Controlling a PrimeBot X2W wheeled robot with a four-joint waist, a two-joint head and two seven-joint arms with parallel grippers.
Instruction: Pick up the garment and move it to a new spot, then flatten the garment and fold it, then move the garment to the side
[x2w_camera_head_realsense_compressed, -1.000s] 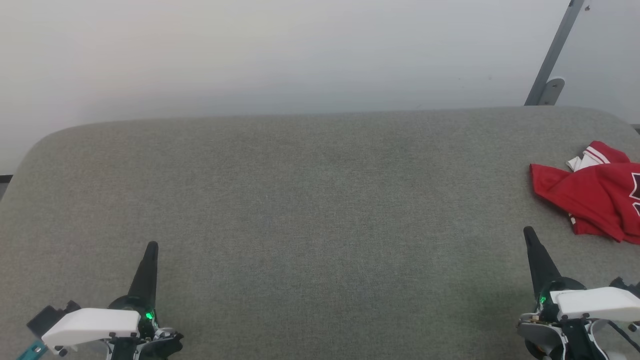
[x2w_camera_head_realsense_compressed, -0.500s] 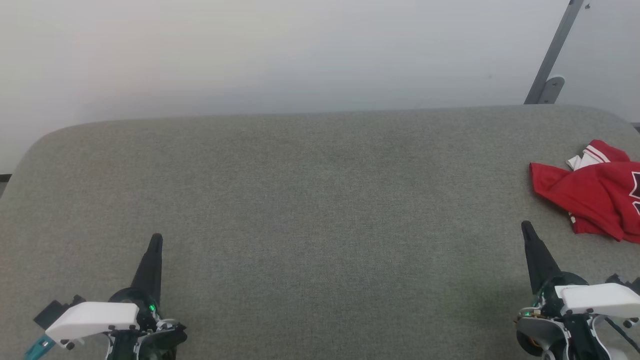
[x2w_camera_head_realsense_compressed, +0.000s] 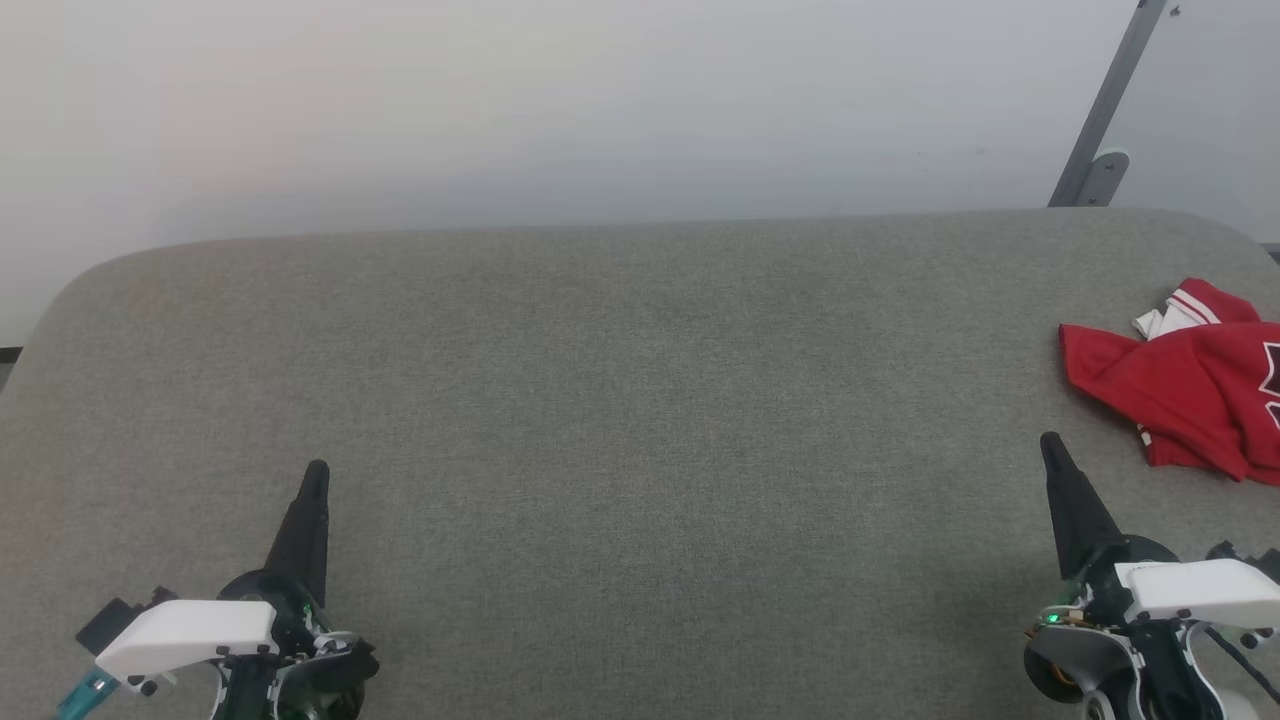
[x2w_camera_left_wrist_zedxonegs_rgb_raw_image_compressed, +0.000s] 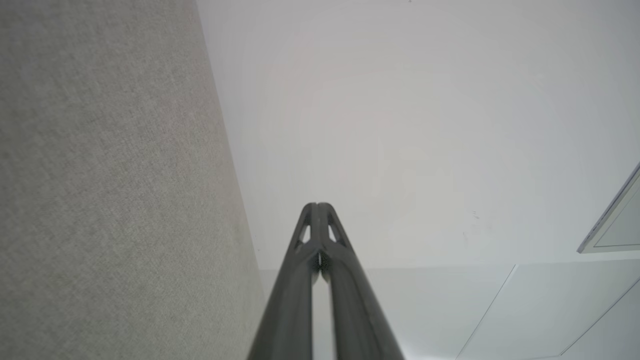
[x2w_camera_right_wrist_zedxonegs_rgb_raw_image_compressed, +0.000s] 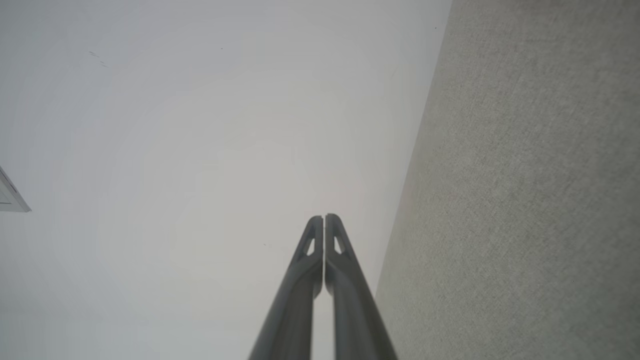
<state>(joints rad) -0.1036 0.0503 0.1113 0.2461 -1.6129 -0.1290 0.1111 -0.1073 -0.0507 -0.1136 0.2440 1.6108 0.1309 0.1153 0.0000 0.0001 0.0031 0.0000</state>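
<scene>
The garment, a bright red jersey with a white, red-striped sleeve part, lies crumpled at the far right of the grey table, partly cut off by the view's edge. My right gripper stands at the lower right, below and left of the garment and apart from it. In the right wrist view its fingertips press together with nothing between them. My left gripper is at the lower left, far from the garment, and its tips also meet, empty.
A pale wall rises behind the table's rounded far edge. A grey metal strut with a bracket leans at the back right. The table's fabric top stretches wide between my two grippers.
Both grippers have edged a little forward, up the head view. The garment lies as before.
</scene>
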